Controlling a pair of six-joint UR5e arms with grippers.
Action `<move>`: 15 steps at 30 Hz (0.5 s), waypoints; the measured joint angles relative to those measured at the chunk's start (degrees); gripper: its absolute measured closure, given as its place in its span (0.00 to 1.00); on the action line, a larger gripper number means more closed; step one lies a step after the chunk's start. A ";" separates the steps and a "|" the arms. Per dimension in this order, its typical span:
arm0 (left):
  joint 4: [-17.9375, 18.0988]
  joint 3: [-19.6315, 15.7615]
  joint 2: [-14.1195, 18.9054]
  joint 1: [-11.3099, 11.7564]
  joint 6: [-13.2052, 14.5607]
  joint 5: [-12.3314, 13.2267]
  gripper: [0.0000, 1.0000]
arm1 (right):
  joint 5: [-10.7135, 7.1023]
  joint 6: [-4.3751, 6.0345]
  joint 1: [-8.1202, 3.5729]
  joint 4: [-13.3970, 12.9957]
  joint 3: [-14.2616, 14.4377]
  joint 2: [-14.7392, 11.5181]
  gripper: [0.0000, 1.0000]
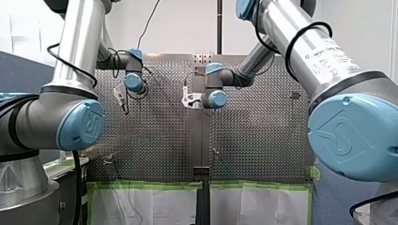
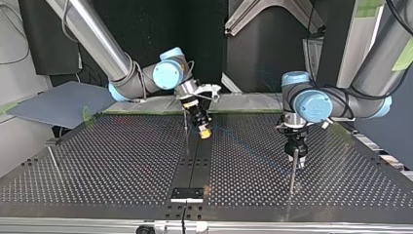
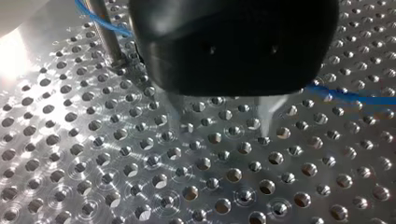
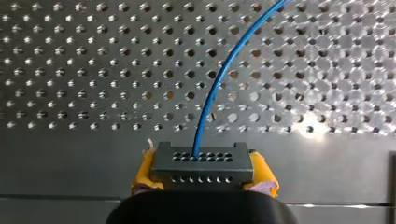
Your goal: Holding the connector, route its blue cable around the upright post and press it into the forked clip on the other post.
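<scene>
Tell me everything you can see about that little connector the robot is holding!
The connector is a small dark grey block, plastic by its look, with two rows of little round holes in its face. It sits level, squeezed from both sides by the yellow pads of my right pincer, over the perforated table. A thin blue cable comes out of one hole in the row farther from the pincer and curves away.

- My left gripper (image 3: 222, 131): black body, metal fingers (image 3: 266, 116) spread, nothing between them.
- Upright post (image 3: 105, 35) at its ten o'clock, standing in the perforated table (image 3: 140, 186).
- Blue cable (image 3: 348, 96) crosses the post, passes behind the gripper and emerges at three o'clock.
</scene>
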 joint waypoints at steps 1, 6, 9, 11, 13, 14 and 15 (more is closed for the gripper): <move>-0.08 0.00 0.00 -0.05 0.02 -0.20 0.00 | 0.00 0.00 -0.08 -0.46 0.47 0.05 0.99; -0.78 0.00 -0.02 -0.24 0.31 -1.89 0.00 | 0.18 -0.05 -0.34 -3.05 3.06 0.92 0.99; -0.93 0.00 -0.02 -0.26 0.45 -2.21 0.00 | 0.91 -0.39 -0.35 -4.01 4.40 1.97 0.99; -0.95 0.00 -0.02 -0.27 0.49 -2.24 0.00 | 1.80 -0.71 -0.28 -4.32 5.44 2.95 0.99; -0.93 0.00 -0.02 -0.27 0.50 -2.25 0.00 | 2.63 -0.91 -0.22 -4.67 6.32 3.81 0.99; -0.90 0.00 -0.02 -0.28 0.51 -2.25 0.00 | 3.20 -1.00 -0.22 -5.03 6.91 4.34 0.99; -0.88 0.00 -0.02 -0.28 0.51 -2.25 0.00 | 3.64 -1.04 -0.25 -5.37 7.37 4.71 0.99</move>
